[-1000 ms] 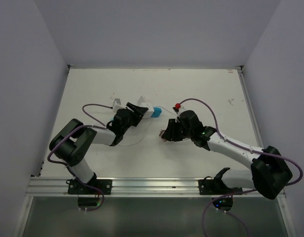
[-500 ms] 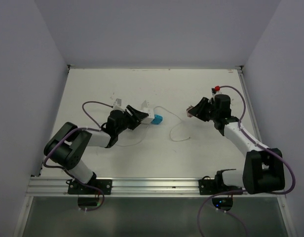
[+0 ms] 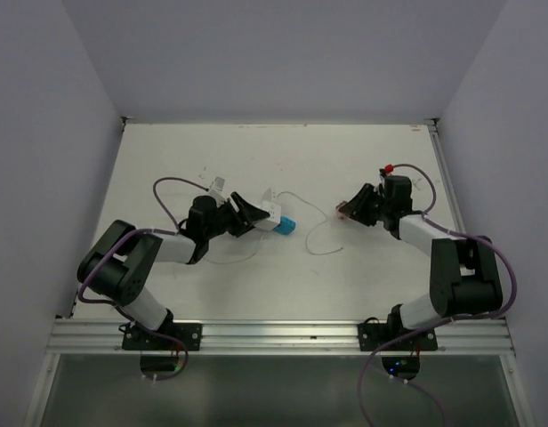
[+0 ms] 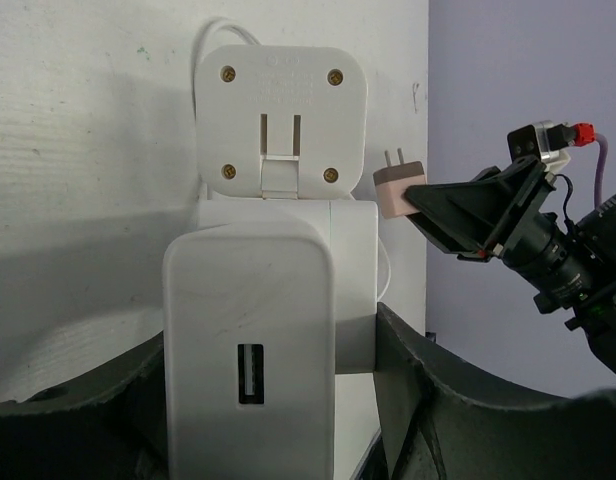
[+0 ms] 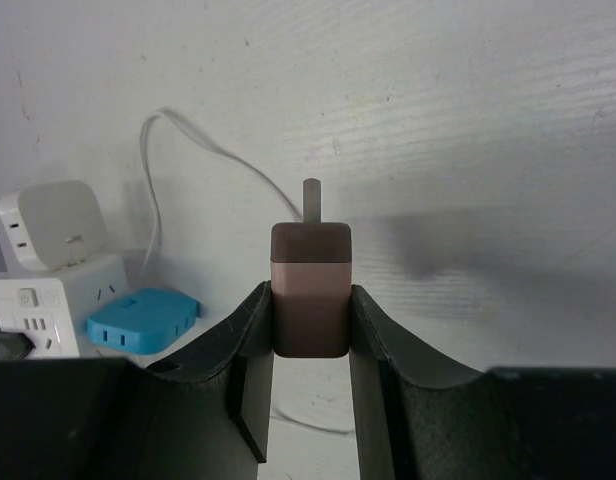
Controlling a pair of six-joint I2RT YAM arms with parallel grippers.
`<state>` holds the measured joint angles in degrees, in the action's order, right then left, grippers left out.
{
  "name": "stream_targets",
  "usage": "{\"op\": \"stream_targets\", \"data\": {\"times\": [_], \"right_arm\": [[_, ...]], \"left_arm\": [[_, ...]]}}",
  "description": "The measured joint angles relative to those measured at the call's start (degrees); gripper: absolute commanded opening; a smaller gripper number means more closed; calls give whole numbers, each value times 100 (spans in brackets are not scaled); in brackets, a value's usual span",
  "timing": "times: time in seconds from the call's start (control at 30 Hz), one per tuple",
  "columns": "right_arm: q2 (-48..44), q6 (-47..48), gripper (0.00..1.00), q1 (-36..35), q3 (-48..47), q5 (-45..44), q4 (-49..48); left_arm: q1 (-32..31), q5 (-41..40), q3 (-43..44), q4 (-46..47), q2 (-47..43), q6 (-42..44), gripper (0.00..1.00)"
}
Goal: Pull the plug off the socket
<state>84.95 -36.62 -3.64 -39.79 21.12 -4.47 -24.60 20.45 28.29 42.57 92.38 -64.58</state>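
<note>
Between my right gripper's (image 5: 310, 318) fingers I see the plug (image 5: 310, 262) clamped snugly, prong pointing outward, well apart from the socket (image 4: 250, 330). My left gripper (image 4: 258, 400) is closed around that socket, at 9 o'clock from the plug, above the table (image 3: 256, 151).

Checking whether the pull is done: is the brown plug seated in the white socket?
No, the right gripper holds the plug with its prong bare, apart from the socket.
</note>
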Motion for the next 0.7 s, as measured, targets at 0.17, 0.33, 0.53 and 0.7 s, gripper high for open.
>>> {"op": "stream_targets", "data": {"times": [0.17, 0.33, 0.53, 0.7], "right_arm": [[105, 20, 51, 39, 162, 2, -68], [105, 17, 71, 66, 278, 2, -70], [-79, 85, 75, 70, 284, -151, 157], [-732, 391, 76, 59, 275, -278, 577]], "left_arm": [[109, 323, 55, -146, -2, 131, 9], [251, 555, 179, -396, -7, 271, 8], [389, 691, 192, -579, -90, 339, 7], [479, 811, 243, -743, -116, 417, 6]]}}
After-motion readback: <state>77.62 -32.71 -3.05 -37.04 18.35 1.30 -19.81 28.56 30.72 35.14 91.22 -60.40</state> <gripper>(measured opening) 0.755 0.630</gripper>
